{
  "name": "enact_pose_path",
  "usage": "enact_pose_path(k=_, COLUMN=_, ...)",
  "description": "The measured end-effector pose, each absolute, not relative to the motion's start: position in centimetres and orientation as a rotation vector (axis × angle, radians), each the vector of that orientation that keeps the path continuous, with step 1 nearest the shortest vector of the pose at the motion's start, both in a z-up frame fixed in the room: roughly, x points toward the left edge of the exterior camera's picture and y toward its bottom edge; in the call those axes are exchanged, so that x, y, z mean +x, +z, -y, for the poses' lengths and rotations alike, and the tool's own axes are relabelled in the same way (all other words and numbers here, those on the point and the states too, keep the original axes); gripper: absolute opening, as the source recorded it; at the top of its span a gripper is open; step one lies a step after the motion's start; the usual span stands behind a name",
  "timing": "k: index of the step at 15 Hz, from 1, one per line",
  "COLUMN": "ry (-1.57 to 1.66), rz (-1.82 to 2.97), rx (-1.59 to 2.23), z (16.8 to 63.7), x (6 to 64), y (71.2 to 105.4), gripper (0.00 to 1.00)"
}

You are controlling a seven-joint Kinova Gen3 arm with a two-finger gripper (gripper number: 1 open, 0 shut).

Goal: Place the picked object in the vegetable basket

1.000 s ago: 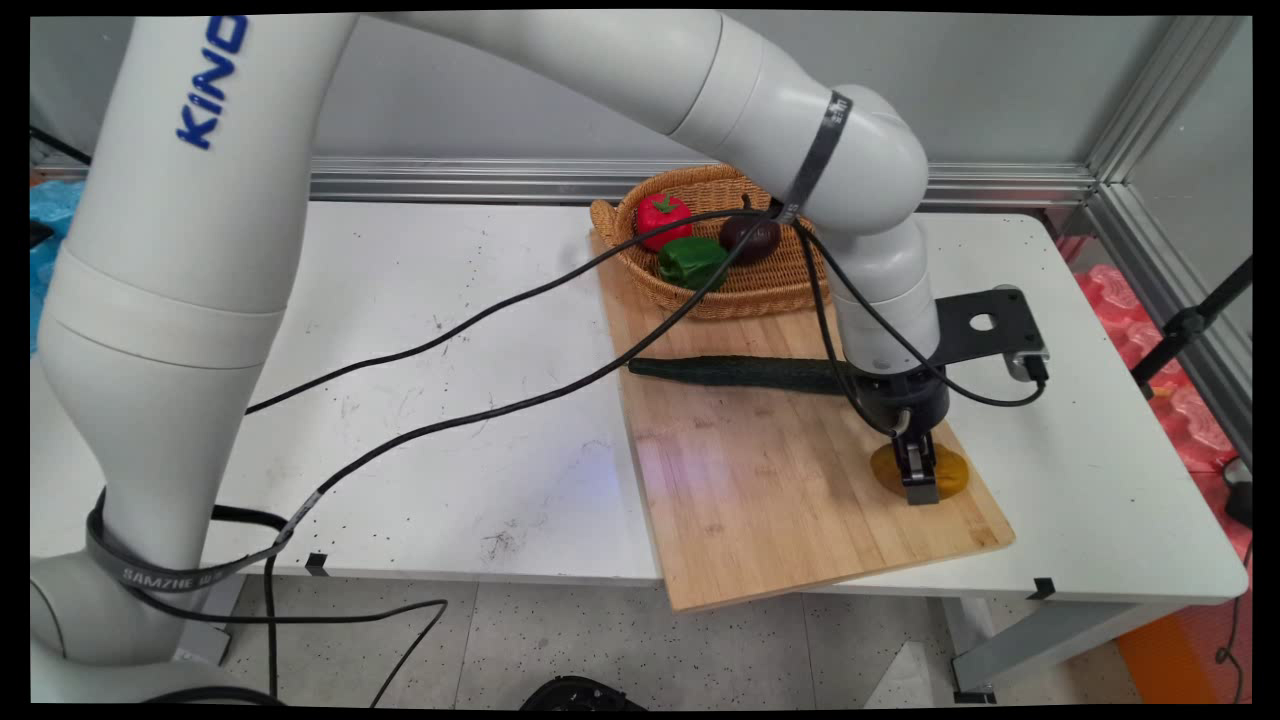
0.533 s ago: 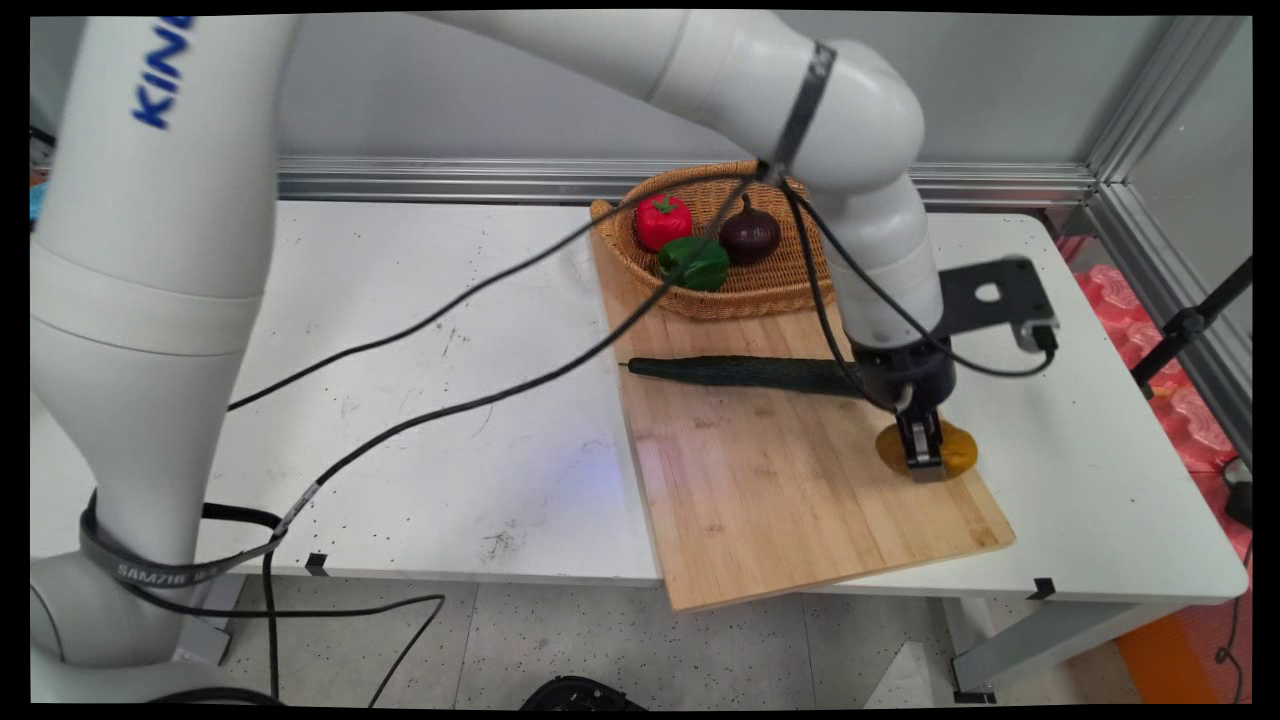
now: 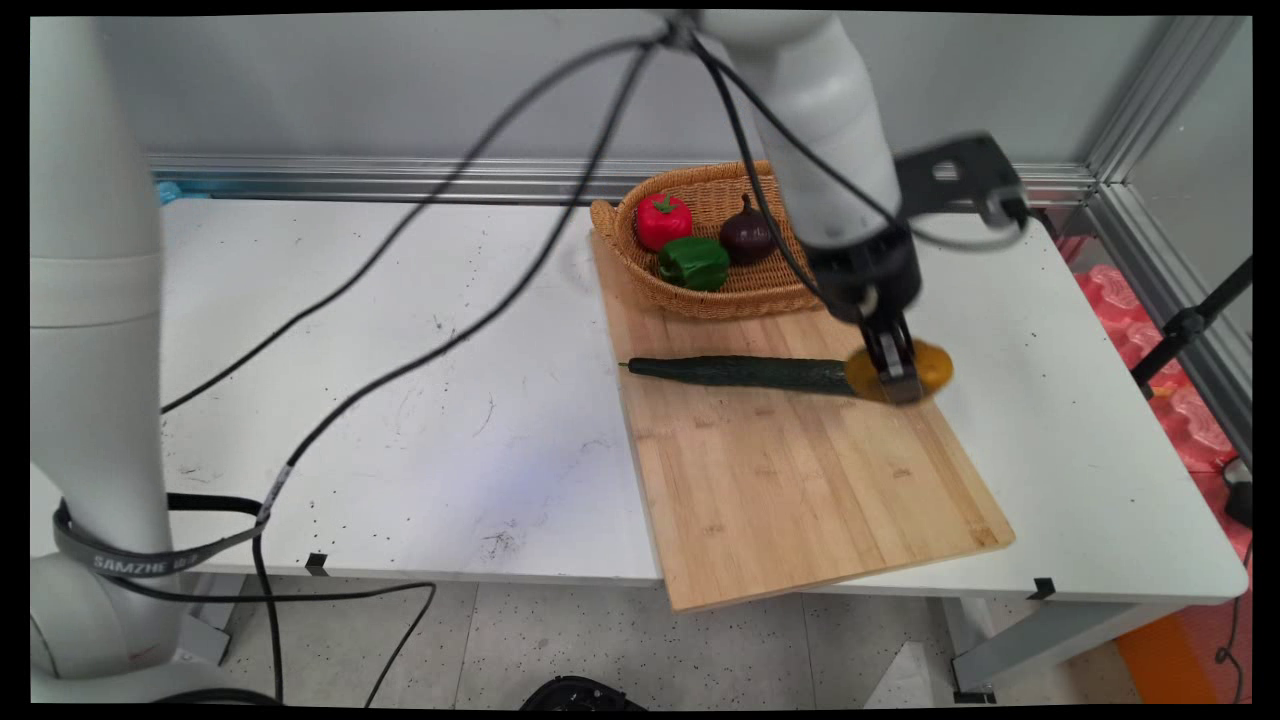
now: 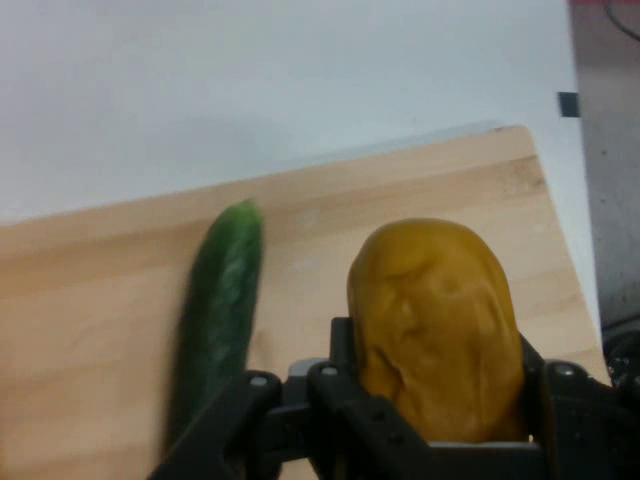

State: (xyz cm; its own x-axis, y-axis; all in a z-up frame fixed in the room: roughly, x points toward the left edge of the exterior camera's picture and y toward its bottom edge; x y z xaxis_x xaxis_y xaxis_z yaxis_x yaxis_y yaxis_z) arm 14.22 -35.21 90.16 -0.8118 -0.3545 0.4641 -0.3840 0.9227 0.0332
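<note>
My gripper (image 3: pixel 893 368) is shut on a yellow-brown potato (image 3: pixel 930 366) and holds it in the air above the wooden cutting board (image 3: pixel 800 480). In the hand view the potato (image 4: pixel 435 320) fills the space between the fingers (image 4: pixel 340 385). A long dark green cucumber (image 3: pixel 740 372) lies across the board, its right end hidden behind the held potato in the main view. The cucumber (image 4: pixel 220 310) shows left of the potato in the hand view.
A wicker basket (image 3: pixel 700 290) at the board's far end holds a red pepper (image 3: pixel 662 220), a green pepper (image 3: pixel 693 262) and a purple onion (image 3: pixel 747 236). Black cables (image 3: pixel 450 250) hang over the table's (image 3: pixel 400 380) left half.
The gripper has risen off the board with the potato and moved toward the far side, from the board's near right part to in front of the cucumber's right end.
</note>
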Motion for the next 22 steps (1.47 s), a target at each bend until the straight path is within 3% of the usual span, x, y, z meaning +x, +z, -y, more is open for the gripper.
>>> enact_pose_path(k=5, ry=0.168, rz=2.568, rx=0.778, z=36.5, x=20.7, y=94.1, gripper=0.00)
enact_pose_path(k=11, ry=0.270, rz=2.501, rx=0.998, z=40.0, x=26.6, y=96.1, gripper=0.00)
enact_pose_path(k=22, ry=0.308, rz=2.487, rx=1.079, z=46.5, x=28.1, y=91.6, gripper=0.00)
